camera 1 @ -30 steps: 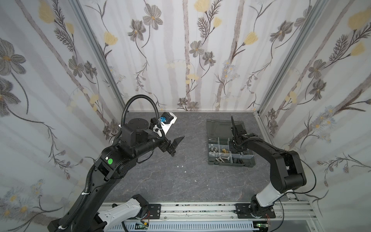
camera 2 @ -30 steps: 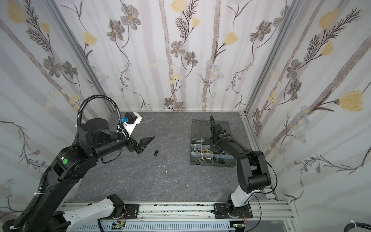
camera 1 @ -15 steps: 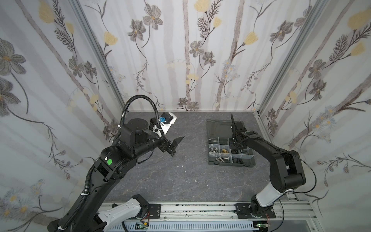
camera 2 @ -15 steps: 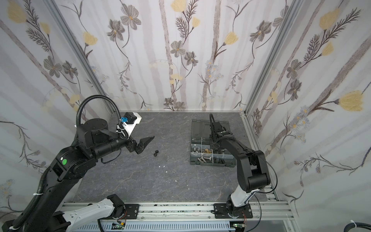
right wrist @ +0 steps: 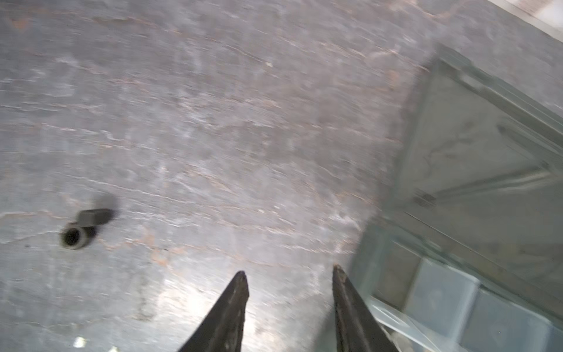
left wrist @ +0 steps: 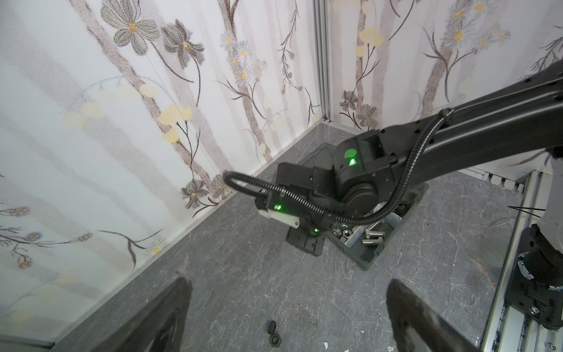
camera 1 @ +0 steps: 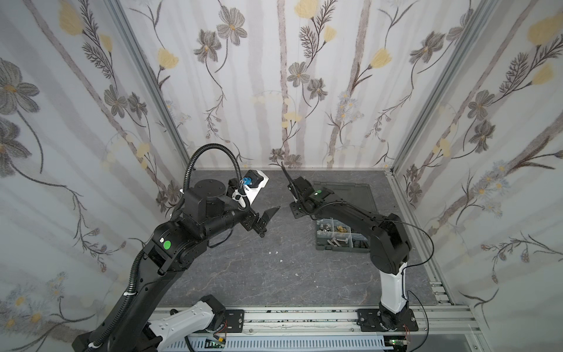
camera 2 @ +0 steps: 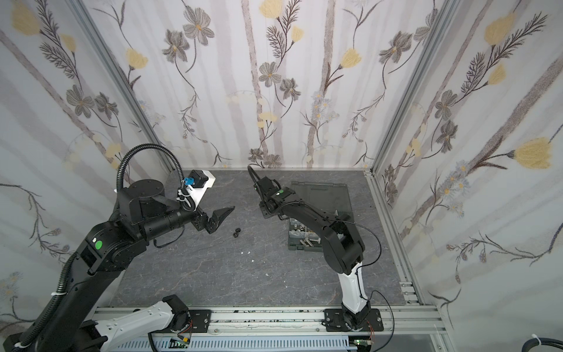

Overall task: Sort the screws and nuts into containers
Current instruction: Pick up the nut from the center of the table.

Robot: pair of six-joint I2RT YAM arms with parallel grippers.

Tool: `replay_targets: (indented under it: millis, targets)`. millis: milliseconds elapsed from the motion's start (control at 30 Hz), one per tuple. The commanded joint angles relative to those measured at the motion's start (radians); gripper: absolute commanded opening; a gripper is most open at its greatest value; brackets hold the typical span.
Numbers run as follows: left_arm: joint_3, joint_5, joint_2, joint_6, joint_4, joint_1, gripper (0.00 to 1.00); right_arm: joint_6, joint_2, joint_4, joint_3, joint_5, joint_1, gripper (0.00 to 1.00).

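2 black nuts (camera 2: 236, 232) lie touching on the grey table (camera 2: 213, 274), between the arms and outside the organizer box (camera 1: 335, 249). Left gripper (left wrist: 288, 283) hangs over them, jaws wide apart, empty. Right gripper (right wrist: 289, 271) is partly open beside the box's edge, holding nothing. Silver bolts (camera 1: 336, 243) and brass nuts (camera 1: 342, 228) lie in separate compartments.

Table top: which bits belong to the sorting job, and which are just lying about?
Job:
- two black nuts, loose on the table
- organizer box, lid open
- silver screws and brass nuts, already in its compartments

Lying about:
- small white scraps on the table
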Motion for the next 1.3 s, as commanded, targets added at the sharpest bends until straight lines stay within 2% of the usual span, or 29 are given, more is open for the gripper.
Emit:
replay_targets:
  millis: [0,200,600,1033,1267]
  targets:
    - [0.009,-0.006,-0.007,0.008,0.034,0.0,1.0,0.011,0.096,-0.022,0.131,-0.06,0.064,0.5]
    - [-0.003,-0.003,-0.018,0.01,0.04,0.001,1.0,0.026,0.268,-0.064,0.352,-0.141,0.128,0.54]
    - [-0.014,0.004,-0.027,0.008,0.045,0.001,1.0,0.067,0.368,-0.035,0.369,-0.184,0.141,0.57]
    - [-0.014,0.006,-0.029,0.009,0.045,0.0,1.0,0.081,0.41,-0.035,0.369,-0.2,0.143,0.46]
    - [-0.02,0.004,-0.03,0.012,0.049,0.001,1.0,0.083,0.412,-0.04,0.369,-0.198,0.144,0.37]
